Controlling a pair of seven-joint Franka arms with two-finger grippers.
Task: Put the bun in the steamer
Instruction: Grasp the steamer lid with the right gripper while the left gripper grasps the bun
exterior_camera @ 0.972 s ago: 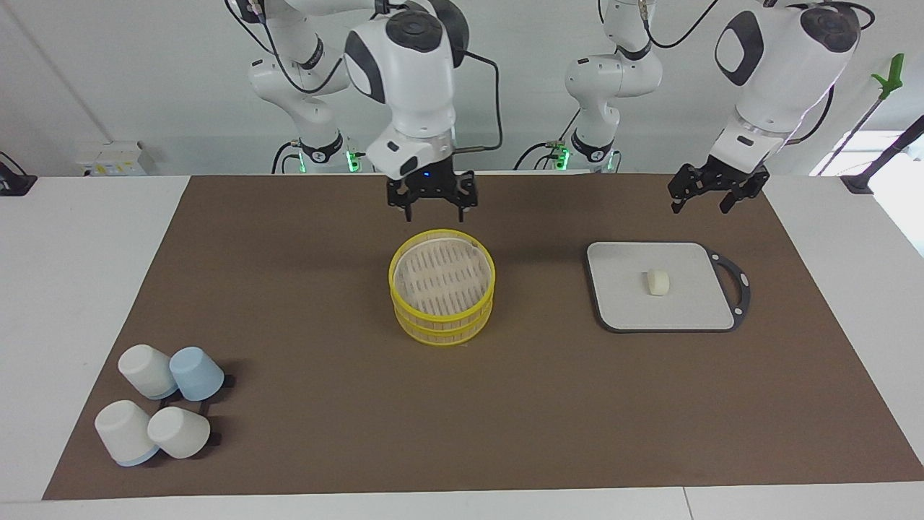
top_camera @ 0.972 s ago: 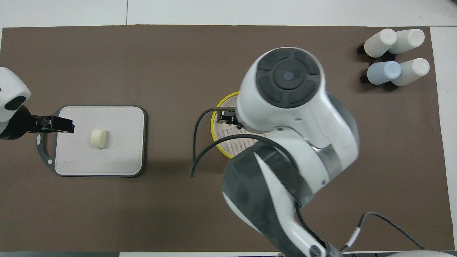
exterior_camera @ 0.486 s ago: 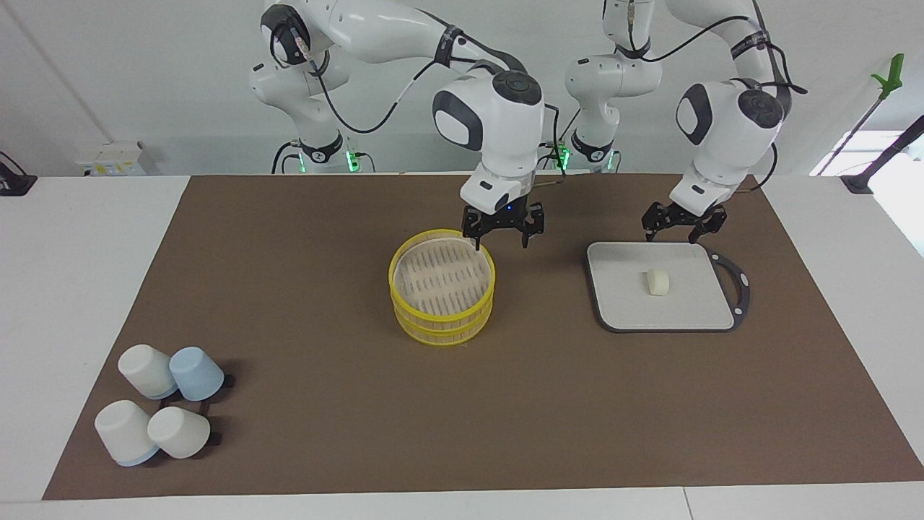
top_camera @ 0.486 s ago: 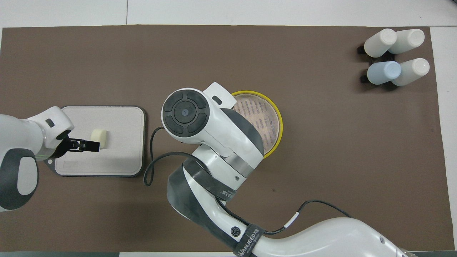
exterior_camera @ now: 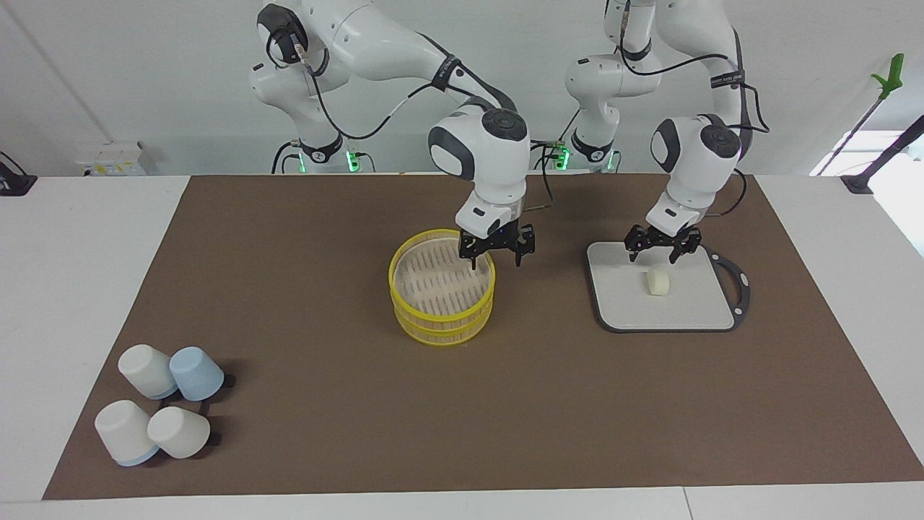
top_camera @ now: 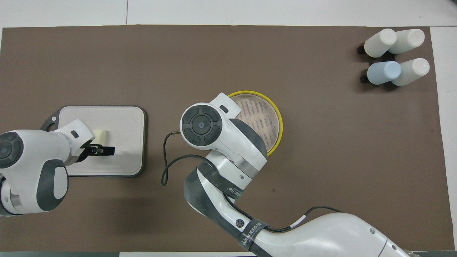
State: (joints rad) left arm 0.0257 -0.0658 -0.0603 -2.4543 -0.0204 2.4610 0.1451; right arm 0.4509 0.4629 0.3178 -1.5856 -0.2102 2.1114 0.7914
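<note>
Currently I see the bun (exterior_camera: 657,282) lying on a pale cutting board (exterior_camera: 693,307) with a dark rim and loop handle, toward the left arm's end of the surface (exterior_camera: 303,238), which is covered by a brown mat. My left gripper (exterior_camera: 656,250) hangs just above the bun, its fingers spread and holding nothing. From overhead the left arm's white wrist covers part of the bun. The steamer (exterior_camera: 442,295), a bamboo basket with yellow rims and a slatted floor, sits mid-surface, well apart from the board. My right gripper (exterior_camera: 496,257) hovers over the steamer's rim on the side nearest the board, fingers open and empty, and its arm hides part of the basket from above. Four upturned cups (exterior_camera: 160,411), three white and one pale blue, cluster at the right arm's end, farther from the robots. A band on the right arm reads "WANJEED" (top_camera: 251,232).
</note>
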